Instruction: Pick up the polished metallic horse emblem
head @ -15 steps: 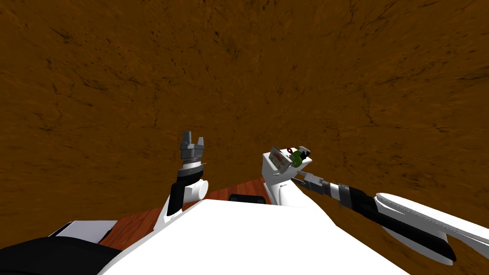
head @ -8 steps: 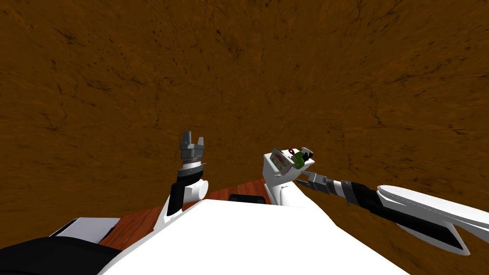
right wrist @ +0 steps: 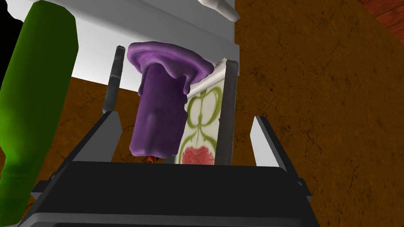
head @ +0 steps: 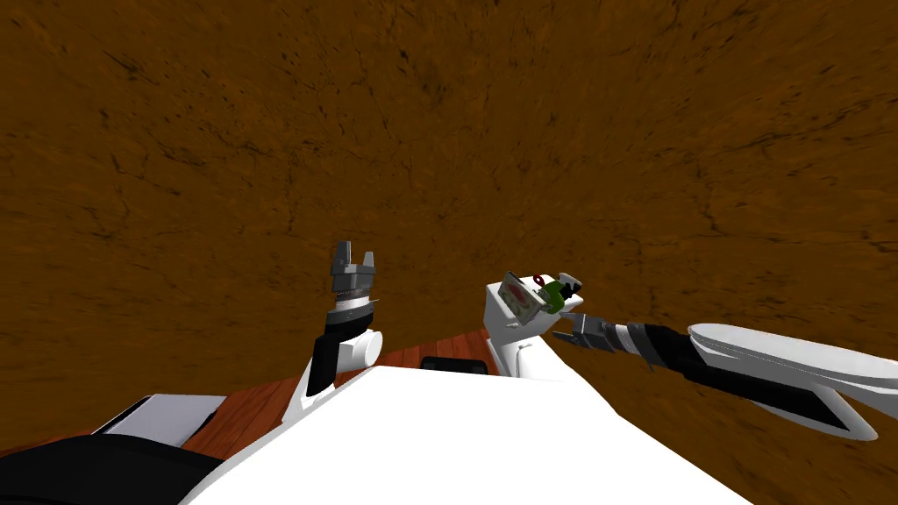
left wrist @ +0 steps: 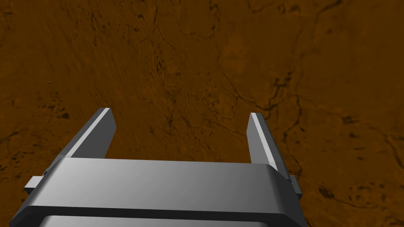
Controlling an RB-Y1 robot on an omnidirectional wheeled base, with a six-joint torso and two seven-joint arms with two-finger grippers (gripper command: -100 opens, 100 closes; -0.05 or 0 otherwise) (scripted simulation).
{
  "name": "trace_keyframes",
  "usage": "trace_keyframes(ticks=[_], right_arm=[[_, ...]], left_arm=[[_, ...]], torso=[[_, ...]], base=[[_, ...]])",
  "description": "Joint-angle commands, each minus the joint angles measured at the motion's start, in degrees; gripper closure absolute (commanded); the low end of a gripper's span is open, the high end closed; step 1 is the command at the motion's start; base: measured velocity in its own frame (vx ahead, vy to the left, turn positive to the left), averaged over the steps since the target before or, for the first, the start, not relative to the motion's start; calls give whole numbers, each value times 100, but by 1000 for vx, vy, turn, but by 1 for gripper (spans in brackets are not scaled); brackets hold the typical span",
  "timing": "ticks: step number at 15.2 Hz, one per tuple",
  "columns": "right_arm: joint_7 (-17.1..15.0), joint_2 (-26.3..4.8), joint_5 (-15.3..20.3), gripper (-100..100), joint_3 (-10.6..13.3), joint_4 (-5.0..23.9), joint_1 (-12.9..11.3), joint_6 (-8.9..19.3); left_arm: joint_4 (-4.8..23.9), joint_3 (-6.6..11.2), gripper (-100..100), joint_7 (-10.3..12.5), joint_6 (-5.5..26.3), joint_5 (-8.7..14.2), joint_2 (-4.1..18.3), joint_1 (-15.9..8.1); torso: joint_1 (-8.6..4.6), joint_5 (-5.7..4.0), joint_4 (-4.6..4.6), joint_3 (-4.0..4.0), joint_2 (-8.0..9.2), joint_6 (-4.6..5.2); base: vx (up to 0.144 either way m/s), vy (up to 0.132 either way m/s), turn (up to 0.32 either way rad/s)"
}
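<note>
Over the last second my right forearm had swung up from a downward slant to lie nearly level. The right gripper [head: 566, 327] had edged along the near side of the small white stand [head: 504, 333]. The stand and the mottled brown floor [head: 438, 131] had slid slightly across the head view together, so that was my own move. The left gripper [head: 352, 257] had stayed raised, its two fingers well apart and holding nothing.

The right gripper's fingers stood wide apart, clamped on nothing. The purple wax candle [right wrist: 159, 114] showed between them with a gap on each side, its spread end against the stand's white top.

On the stand I counted:
- one purple candle
- one green bottle [right wrist: 35, 98], just outside one finger
- one dark-framed picture with a green and red flower pattern [right wrist: 201, 130], behind the candle
- one small red ring-shaped thing [head: 536, 279]
- one small pale and dark thing [head: 570, 282] at the far corner

These were too small for me to tell which was the polished metallic horse emblem.
</note>
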Motion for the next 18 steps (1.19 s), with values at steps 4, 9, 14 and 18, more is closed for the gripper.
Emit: trace_keyframes(ticks=[4, 9, 14, 18], right_arm=[[-27, -614, 124, -100, -19, 207, 25, 6], [-38, -1139, 257, -100, -65, 375, 102, 26], [-46, -1553, 364, -100, -102, 500, 166, 41], [-54, -2014, 485, -100, -144, 633, 240, 55]], left_arm=[[0, 0, 0, 0, 0, 0, 0, 0], [0, 0, 0, 0, 0, 0, 0, 0], [0, 0, 0, 0, 0, 0, 0, 0], [0, 0, 0, 0, 0, 0, 0, 0]], torso=[[1, 1, 0, 0, 0, -1], [2, 1, 0, -1, -1, -1], [2, 0, 0, 0, -1, 0], [3, 1, 0, -1, -2, -2]], base=[[17, 8, 28], [18, 8, 29], [17, 7, 25], [15, 8, 28]])
